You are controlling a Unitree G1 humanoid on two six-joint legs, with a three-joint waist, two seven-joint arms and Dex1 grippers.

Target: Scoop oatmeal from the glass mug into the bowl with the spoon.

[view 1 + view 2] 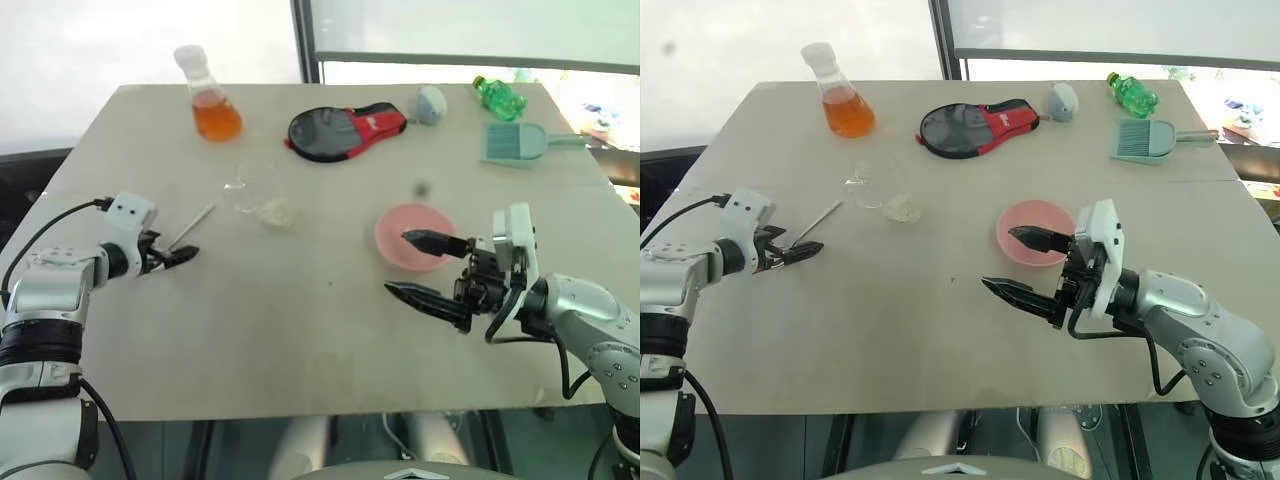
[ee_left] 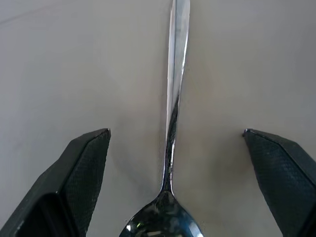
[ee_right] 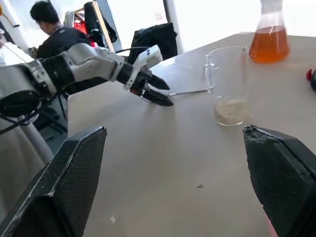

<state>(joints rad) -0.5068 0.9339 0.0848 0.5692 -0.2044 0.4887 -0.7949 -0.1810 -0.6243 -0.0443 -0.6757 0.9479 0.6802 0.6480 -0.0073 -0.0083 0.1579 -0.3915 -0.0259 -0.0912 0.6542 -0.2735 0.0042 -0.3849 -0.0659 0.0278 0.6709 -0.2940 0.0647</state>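
1. Head views: tan table [image 1: 300, 330]. The left gripper [image 1: 178, 256] hangs low over the table's left side, fingers apart, holding nothing, at the bowl end of the spoon [image 1: 192, 226], which lies flat with its handle angled toward the glass mug [image 1: 250, 190].
2. The glass mug stands upright left of centre, with a pale clump of oatmeal [image 1: 275, 212] at its base.
3. The pink bowl [image 1: 395, 245] sits right of centre, well apart from the mug. The right gripper [image 1: 425, 268] hovers at the bowl's near edge, pointing left, fingers wide apart and empty; the upper finger shows over the bowl.
4. Far side of the table: flask [image 1: 208, 95] with orange liquid, black-and-red paddle case [image 1: 345, 130], grey-green scoop [image 1: 515, 143], green bottle [image 1: 498, 97].
5. Left wrist view: both fingers [image 2: 84, 177] spread, the spoon between them on the table, neither touching it; its oval bowl is nearest the camera.
6. Right wrist view: fingers [image 3: 74, 182] wide apart. Beyond them are the mug with oatmeal at the bottom, the left gripper down by the spoon, and a seated person [image 3: 57, 34] in the background.
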